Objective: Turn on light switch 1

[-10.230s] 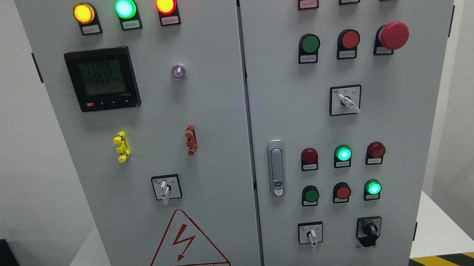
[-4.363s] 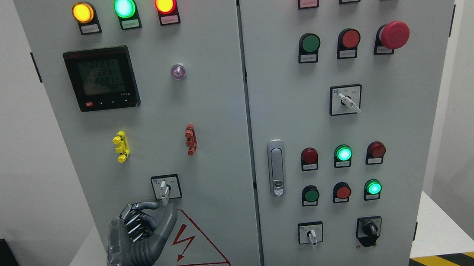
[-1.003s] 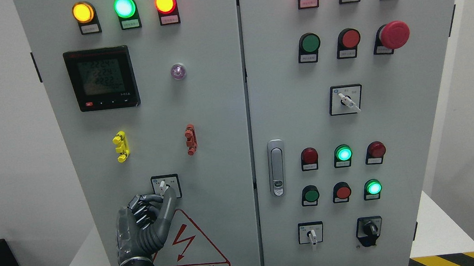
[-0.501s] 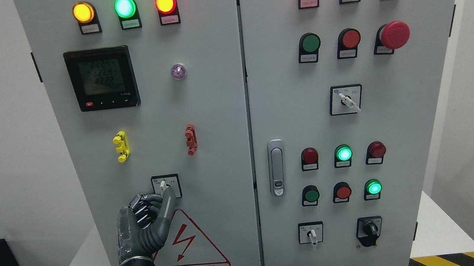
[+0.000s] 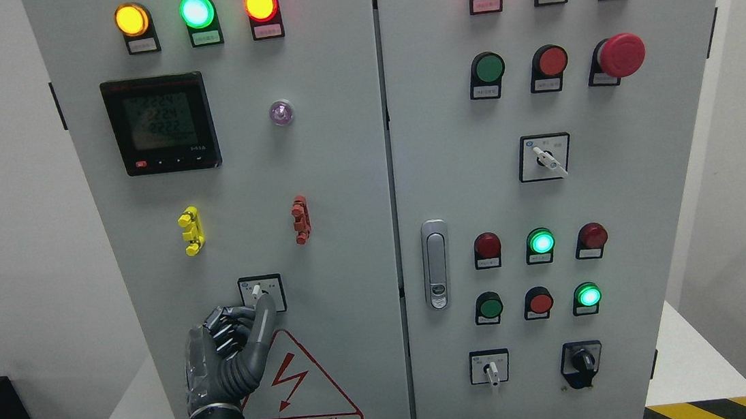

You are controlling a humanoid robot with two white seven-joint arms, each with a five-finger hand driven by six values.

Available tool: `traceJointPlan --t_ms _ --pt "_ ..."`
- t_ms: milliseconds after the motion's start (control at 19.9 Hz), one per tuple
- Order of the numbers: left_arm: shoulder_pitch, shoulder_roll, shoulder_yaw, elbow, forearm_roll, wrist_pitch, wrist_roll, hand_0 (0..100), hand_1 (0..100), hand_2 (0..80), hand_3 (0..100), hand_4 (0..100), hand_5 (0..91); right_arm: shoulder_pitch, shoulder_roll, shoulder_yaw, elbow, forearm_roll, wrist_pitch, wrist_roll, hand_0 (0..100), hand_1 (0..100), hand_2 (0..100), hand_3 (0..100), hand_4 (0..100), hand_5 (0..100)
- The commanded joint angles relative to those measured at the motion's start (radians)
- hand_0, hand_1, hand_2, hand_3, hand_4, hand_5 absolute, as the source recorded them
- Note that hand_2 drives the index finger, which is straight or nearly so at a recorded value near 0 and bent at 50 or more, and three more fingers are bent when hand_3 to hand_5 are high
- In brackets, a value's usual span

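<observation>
Left hand, below the meter, remains pinched on the switch lever; lever tilt unchanged since half a second ago.

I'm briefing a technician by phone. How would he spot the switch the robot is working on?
Look at the grey cabinet's left door, low down, just above the red lightning warning triangle. There sits a small white-lever rotary switch on a square plate, pinched by the dark left hand. It is the only rotary switch on that door.

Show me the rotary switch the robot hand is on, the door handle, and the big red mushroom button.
Rotary switch [image 5: 256, 291], head view, white lever.
Door handle [image 5: 435, 265], head view, middle.
Mushroom button [image 5: 623, 54], head view, red cap.
</observation>
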Motion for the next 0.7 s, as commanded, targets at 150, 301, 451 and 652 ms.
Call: traceJointPlan --t_ms 150,301,451,652 --pt "-0.004 -0.001 -0.002 0.003 0.001 -0.003 -0.001 29 53 59.8 94 94 86.1 0.0 0.0 0.0 0.0 0.0 0.0 0.0 31 0 0 0 0 0" --pt "-0.004 -0.001 -0.004 0.005 0.001 -0.003 -0.001 29 53 59.8 94 94 86.1 0.0 0.0 0.0 0.0 0.0 0.0 0.0 31 0 0 0 0 0" --pt "-0.006 -0.001 -0.005 0.005 0.001 -0.003 -0.001 29 53 59.8 94 94 86.1 -0.001 0.0 0.0 0.0 0.0 0.0 0.0 31 0 0 0 0 0" --pt "-0.006 -0.001 -0.005 0.006 0.003 -0.003 -0.001 29 53 59.8 94 94 86.1 0.0 0.0 0.0 0.0 0.0 0.0 0.0 31 0 0 0 0 0"
